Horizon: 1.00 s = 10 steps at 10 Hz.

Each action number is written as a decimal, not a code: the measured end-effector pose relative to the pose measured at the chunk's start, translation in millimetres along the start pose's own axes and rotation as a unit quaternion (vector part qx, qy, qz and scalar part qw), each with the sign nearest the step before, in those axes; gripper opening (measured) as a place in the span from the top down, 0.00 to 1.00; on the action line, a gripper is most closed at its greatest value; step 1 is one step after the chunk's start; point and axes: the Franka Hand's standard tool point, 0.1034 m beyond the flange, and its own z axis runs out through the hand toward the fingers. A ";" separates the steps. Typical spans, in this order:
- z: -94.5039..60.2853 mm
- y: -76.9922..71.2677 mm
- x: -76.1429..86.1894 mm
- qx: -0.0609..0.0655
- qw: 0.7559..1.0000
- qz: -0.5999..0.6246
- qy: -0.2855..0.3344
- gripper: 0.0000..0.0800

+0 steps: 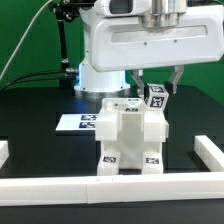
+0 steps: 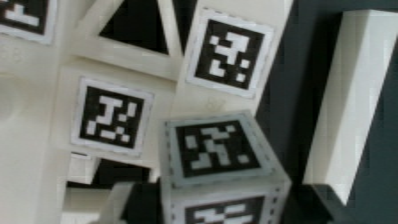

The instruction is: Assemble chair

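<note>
Standing below the tool [image 1: 158, 87], the blocky white chair [image 1: 130, 140] wears black-and-white tags; one tagged leg [image 1: 157, 97] rises between the fingers, grip impossible to tell.

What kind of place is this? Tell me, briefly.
Probably a robotics lab bench: green backdrop, black table fenced by a low white rim wall, tagged chair parts near the marker board.

Green backdrop [image 1: 210, 60] behind black table [image 1: 40, 140] w/ low white rim wall [image 1: 50, 187] at front.

Black table [image 1: 30, 120] bears chair [image 1: 130, 140], marker board [image 1: 72, 123], rim wall [image 1: 60, 188].
</note>
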 end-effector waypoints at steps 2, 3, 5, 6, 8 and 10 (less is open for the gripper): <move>-0.1 0.1 0.1 0.000 1.000 0.000 0.000 0.64; -0.1 0.1 0.1 0.000 1.000 0.000 0.000 0.64; -0.1 0.2 0.1 0.000 1.000 0.008 0.000 0.64; -0.1 0.4 0.1 0.000 1.000 0.014 0.000 0.64; -0.4 4.3 2.3 -0.001 0.999 0.047 0.011 0.64; -0.9 8.8 4.3 0.001 0.993 0.114 0.028 0.64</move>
